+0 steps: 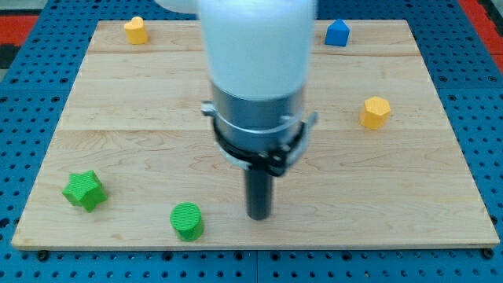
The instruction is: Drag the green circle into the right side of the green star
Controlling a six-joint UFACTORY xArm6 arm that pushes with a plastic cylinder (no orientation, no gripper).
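Five blocks share a pale wooden board [440, 157] as my tip [258, 217] rests near the view's bottom edge, just to the right of the green circle [187, 220] and apart from it, a narrow strip of bare wood between them. The rod has no jaws to open or close; its lower end touches no block at this moment. The green star [84, 190] sits farther toward the view's left, slightly higher than the circle, with open board between the two. A yellow block [136, 30] lies at the top left, a blue block [337, 33] at the top right, and a yellow hexagonal block [376, 112] toward the right, all well clear of the working lane.

The risks lie in the geometry. The circle is round, so a push that lands off its centre line would likely let it roll off the rod and slip toward the bottom edge, which is near. The star stands a little above the circle's line, so a flat leftward shove could carry the circle past beneath it rather than into its right side. Too firm a contact at the end may also nudge the star away toward the board's left edge. The arm's broad white body [255, 47] hides much of the board's centre, so anything lying there cannot be judged.
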